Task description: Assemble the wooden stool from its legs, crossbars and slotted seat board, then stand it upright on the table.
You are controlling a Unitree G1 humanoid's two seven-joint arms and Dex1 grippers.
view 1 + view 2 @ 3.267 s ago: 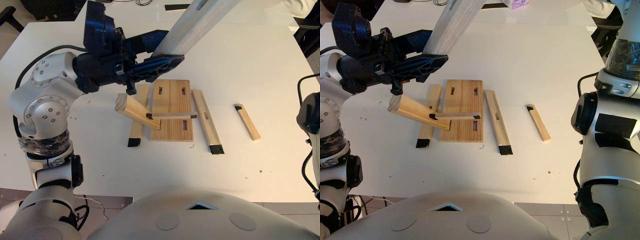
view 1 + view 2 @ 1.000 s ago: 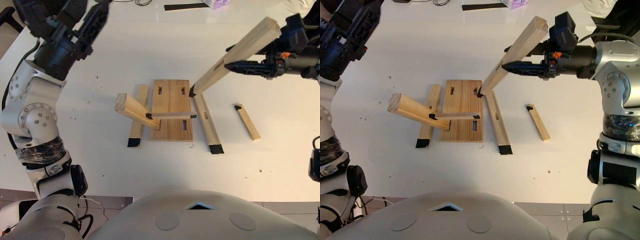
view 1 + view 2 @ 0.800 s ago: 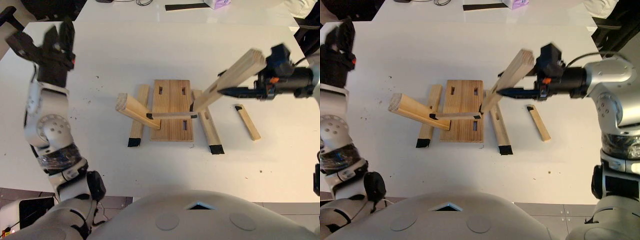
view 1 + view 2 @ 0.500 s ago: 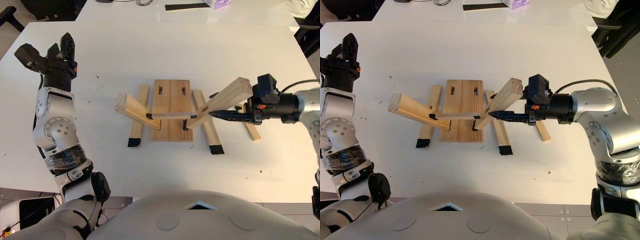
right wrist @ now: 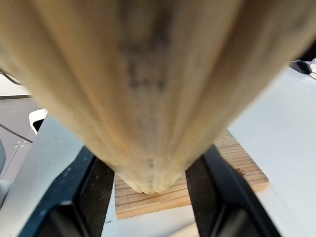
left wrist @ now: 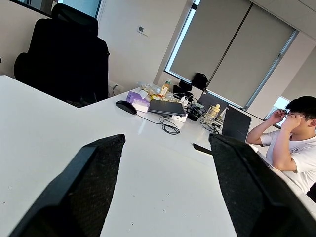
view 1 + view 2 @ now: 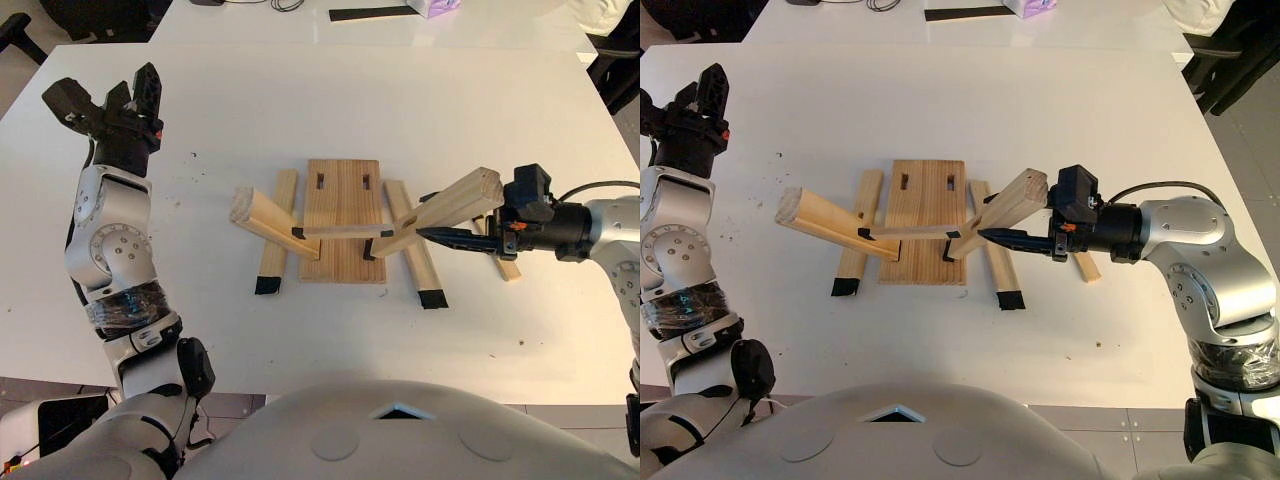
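so far only a start: one leg (image 7: 262,218) looks joined to a crossbar (image 7: 340,231) lying over the slotted seat board (image 7: 343,200) in the middle of the table (image 7: 300,100). the right gripper (image 7: 436,228) pinches a second leg (image 7: 455,200), pale and black-tipped, tilted toward that crossbar's free end. two flat legs (image 7: 420,265) lie beside the board. the left gripper (image 7: 105,95) hovers spread above the left edge.

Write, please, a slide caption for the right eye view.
Right gripper holds a tilted leg at the crossbar end above the seat board.
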